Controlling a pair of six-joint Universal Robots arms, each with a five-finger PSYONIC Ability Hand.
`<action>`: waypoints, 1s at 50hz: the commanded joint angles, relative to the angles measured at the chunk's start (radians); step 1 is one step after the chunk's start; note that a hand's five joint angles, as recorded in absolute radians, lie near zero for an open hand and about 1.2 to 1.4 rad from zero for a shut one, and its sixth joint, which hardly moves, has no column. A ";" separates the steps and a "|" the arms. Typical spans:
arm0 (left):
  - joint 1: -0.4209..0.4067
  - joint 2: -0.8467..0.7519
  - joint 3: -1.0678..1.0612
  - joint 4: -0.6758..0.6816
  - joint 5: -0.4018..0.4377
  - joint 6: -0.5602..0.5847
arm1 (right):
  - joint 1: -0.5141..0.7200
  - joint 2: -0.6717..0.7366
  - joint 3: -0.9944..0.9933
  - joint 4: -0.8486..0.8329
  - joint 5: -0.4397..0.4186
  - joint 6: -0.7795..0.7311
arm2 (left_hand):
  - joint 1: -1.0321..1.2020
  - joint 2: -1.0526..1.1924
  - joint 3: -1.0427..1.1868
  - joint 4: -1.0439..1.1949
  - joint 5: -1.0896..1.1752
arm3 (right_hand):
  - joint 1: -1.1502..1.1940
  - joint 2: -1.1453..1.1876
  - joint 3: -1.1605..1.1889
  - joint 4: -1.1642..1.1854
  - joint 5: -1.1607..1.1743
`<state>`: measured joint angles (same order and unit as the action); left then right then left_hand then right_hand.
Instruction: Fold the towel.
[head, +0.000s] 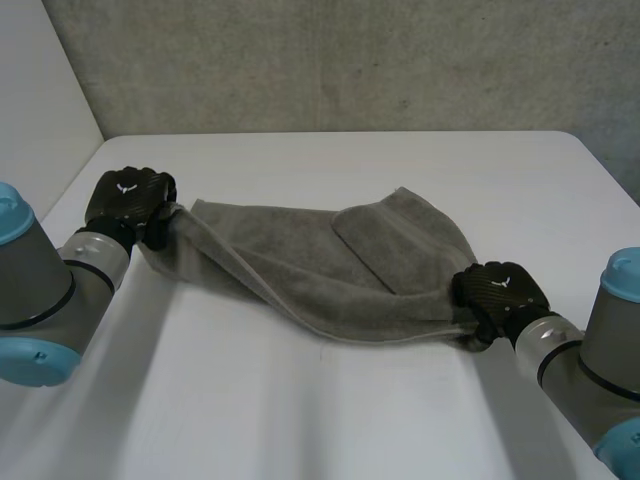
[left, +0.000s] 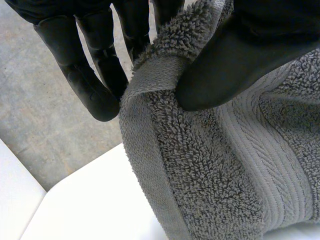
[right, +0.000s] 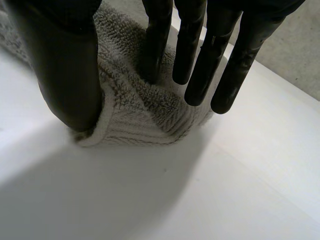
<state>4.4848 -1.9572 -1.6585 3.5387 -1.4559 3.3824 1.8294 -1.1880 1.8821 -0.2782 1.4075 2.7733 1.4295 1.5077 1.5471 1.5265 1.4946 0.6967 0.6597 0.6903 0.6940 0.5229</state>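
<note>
Grey towel (head: 330, 270) stretched across the white counter (head: 300, 420) between both hands, as I watched from the remote station. The left hand (head: 128, 200) had one end at the counter's far left. In its wrist view the thumb (left: 235, 55) pinched the hemmed edge against the fingers (left: 95, 85), closed firmly on the cloth, and that end looked lifted off the surface. The right hand (head: 498, 292) held the opposite end, nearer the robot and low on the counter. Its thumb (right: 65, 65) sat on one side of a bunched corner and its fingers (right: 157, 40) pressed into the pile on the other (a pinch, not a full wrap). Between the hands the towel sagged in loose creases, with one flap turned over onto itself near the right hand.

I judged the cloth soft, thick and limp. It seemed light enough for a pinch to carry and the looped pile kept it from being slippery, but it had no stiffness, so any unsupported span would droop and wrinkle. The flat woven hem and the corners looked the best places to hold, since they bunch less than the terry middle. The risk I saw was a crooked fold, not damage.
</note>
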 joint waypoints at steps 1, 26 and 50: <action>0.005 0.000 0.000 0.000 -0.003 0.000 | -0.004 0.042 -0.038 -0.016 0.056 -0.004 | -0.033 -0.111 -0.151 -0.130 -0.273 | 0.031 0.068 0.038 0.034 0.030; 0.002 0.089 -0.043 -0.006 -0.008 -0.017 | -0.073 -0.072 -0.069 0.082 0.136 -0.155 | -0.033 -0.111 -0.151 -0.130 -0.273 | 0.149 0.186 0.155 0.151 0.148; 0.008 0.207 -0.017 -0.006 -0.009 -0.021 | -0.131 -0.312 -0.242 0.162 0.120 -0.212 | -0.033 -0.111 -0.151 -0.130 -0.273 | 0.700 0.737 0.706 0.702 0.699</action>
<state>4.4904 -1.8352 -1.6866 3.5318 -1.4639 3.3642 1.6978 -1.3267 1.7129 -0.1188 1.5272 2.5910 1.4295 1.5077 1.5471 1.5265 1.4946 1.3257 1.3436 1.3428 1.3392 1.1678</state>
